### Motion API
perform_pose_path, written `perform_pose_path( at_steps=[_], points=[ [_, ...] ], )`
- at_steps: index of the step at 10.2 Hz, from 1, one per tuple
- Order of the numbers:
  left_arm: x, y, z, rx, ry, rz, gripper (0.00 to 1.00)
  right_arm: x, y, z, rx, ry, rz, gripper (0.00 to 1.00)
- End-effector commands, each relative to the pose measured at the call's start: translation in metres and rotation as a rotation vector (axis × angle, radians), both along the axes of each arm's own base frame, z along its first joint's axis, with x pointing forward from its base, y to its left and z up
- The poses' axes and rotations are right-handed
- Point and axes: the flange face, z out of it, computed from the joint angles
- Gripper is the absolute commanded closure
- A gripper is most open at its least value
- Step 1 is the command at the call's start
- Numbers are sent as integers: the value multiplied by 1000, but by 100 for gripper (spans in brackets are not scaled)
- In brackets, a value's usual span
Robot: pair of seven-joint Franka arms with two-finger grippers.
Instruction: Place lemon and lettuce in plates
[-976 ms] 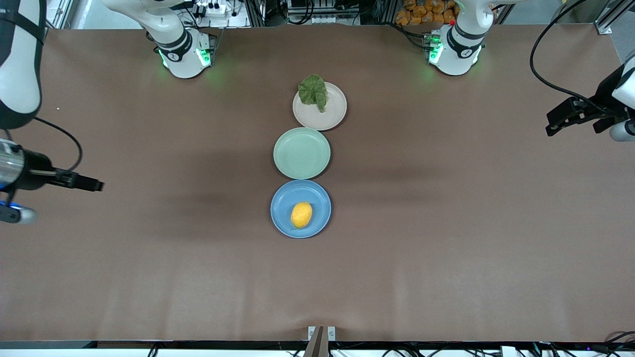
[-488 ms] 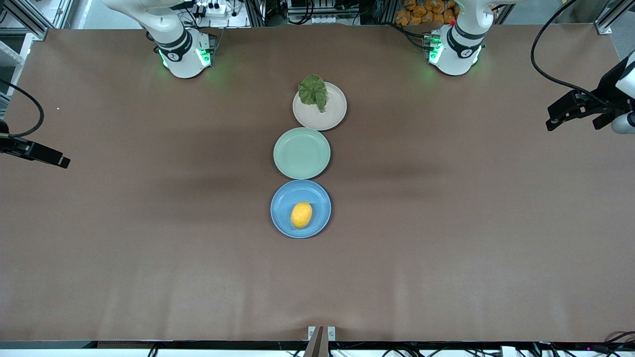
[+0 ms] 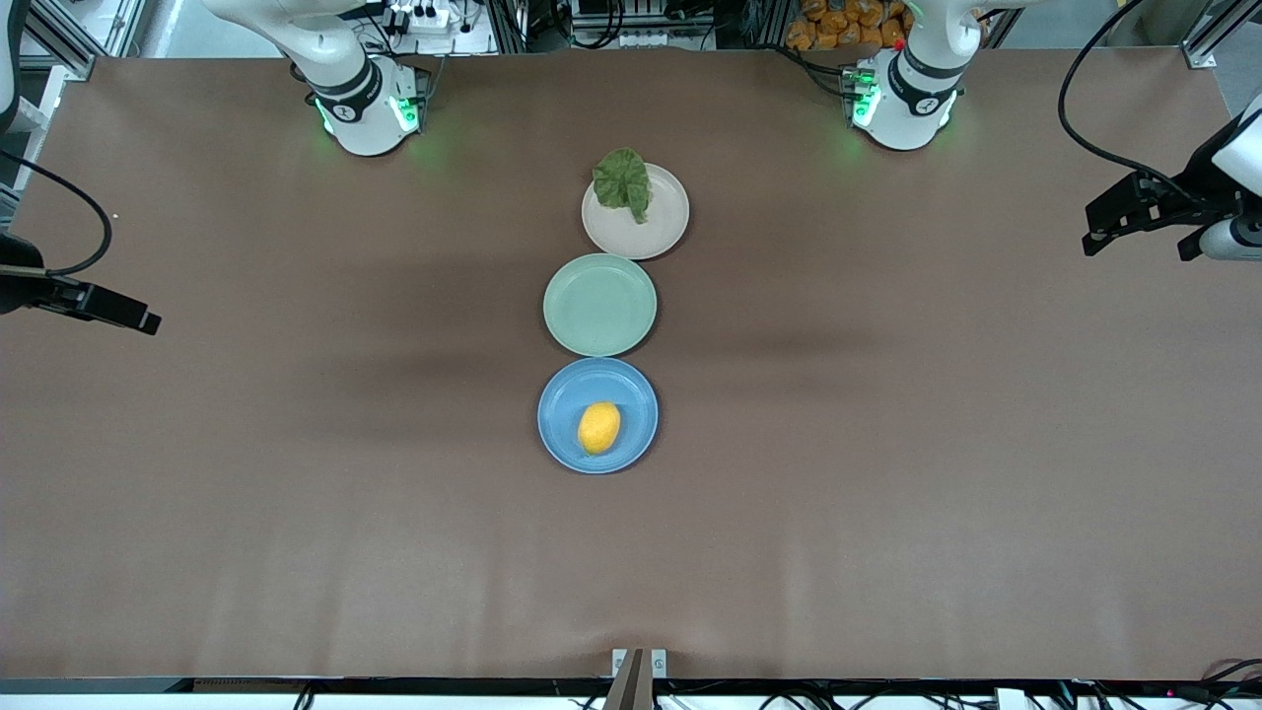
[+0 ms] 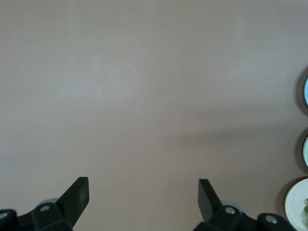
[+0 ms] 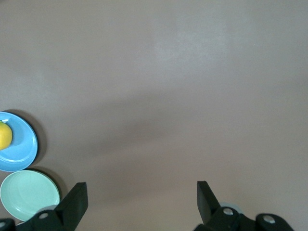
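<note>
The lemon (image 3: 598,427) lies in the blue plate (image 3: 631,392), the plate nearest the front camera. The lettuce (image 3: 623,182) lies on the beige-pink plate (image 3: 653,233), partly over its rim toward the robots' bases. My left gripper (image 3: 1096,240) is open and empty over bare table at the left arm's end; it shows open in the left wrist view (image 4: 143,185). My right gripper (image 3: 148,322) is open and empty over bare table at the right arm's end (image 5: 142,188). The right wrist view shows the lemon (image 5: 4,135) in the blue plate (image 5: 21,151).
A light green plate (image 3: 599,304) sits empty between the two other plates, touching both; it also shows in the right wrist view (image 5: 28,192). The three plates form a row at the table's middle. The brown table (image 3: 887,444) spreads wide round them.
My right gripper has drawn back toward the right arm's end of the table. My left gripper has shifted only slightly. Lemon, lettuce and plates have not moved.
</note>
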Motion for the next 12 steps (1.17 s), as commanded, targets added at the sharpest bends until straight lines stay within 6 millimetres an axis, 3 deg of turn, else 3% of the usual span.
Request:
perform_pose_path(
  at_steps=[1, 4, 7, 10, 12],
  points=[
    [-6, 3, 12, -1, -23, -35, 0, -14, 7, 14, 1, -1, 27, 0],
    [-7, -7, 12, 20, -24, -55, 0, -30, -4, 40, 14, -37, 78, 0],
    [-7, -10, 11, 19, -22, -54, 0, -44, -22, 51, 18, -58, 111, 0],
    [-7, -9, 13, 15, -25, -52, 0, -51, -22, 53, 16, -54, 85, 0],
    [-7, -10, 13, 17, -25, -54, 0, -55, -6, 59, -30, -53, 68, 0]
  ],
)
